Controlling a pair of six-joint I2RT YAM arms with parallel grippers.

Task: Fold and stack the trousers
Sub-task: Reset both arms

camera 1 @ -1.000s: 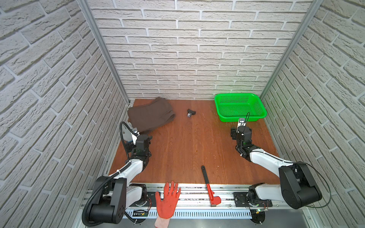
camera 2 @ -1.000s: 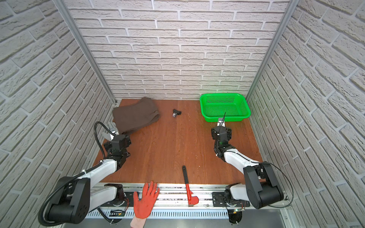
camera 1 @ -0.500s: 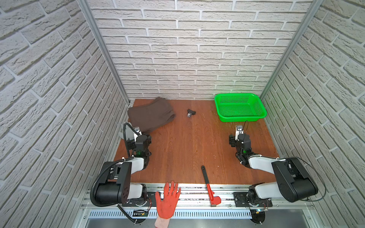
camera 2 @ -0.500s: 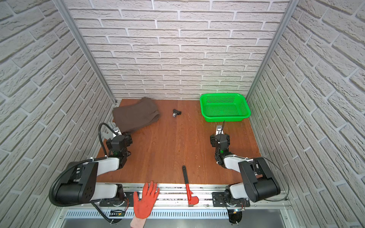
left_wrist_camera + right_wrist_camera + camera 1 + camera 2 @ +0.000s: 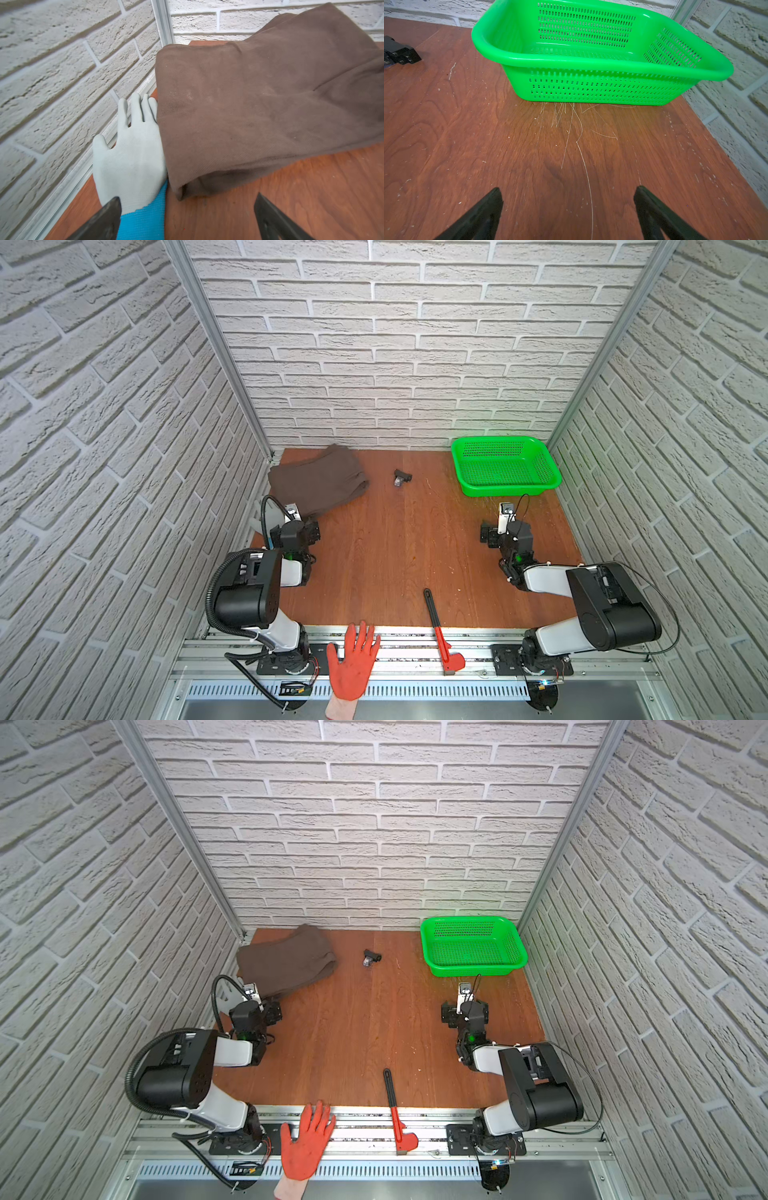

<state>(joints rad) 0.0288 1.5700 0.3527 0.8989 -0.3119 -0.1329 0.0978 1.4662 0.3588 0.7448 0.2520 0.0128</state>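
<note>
Brown cloth, the trousers [image 5: 318,481], lay as a compact, multi-layer bundle in the far left corner of the table [image 5: 395,556], close to the rear wall and just ahead of the left arm, as both top views showed. In the left wrist view the bundle [image 5: 259,116] presented a rounded folded edge toward the camera and a looser upper end leaning toward the wall. A grey glove [image 5: 128,158] with a blue cuff lay flat beside that edge; whether the cloth overlapped the glove or merely touched it could not be determined. The left gripper [image 5: 187,207] stood with its jaws fully spread and nothing between them, short of the bundle. The right gripper [image 5: 568,193] was likewise wide apart and empty, above bare wood in front of the green basket [image 5: 591,62], which held nothing. Judged from this layout, folding appeared complete and the bundle appeared to have been set down; no second garment was visible to stack with it, so little or nothing seemed left. An orange glove [image 5: 353,659] and a red-handled tool [image 5: 438,630] lay at the near rail, and a small black object [image 5: 402,477] sat mid-table. No brand, label or legible writing was visible on any item.
</note>
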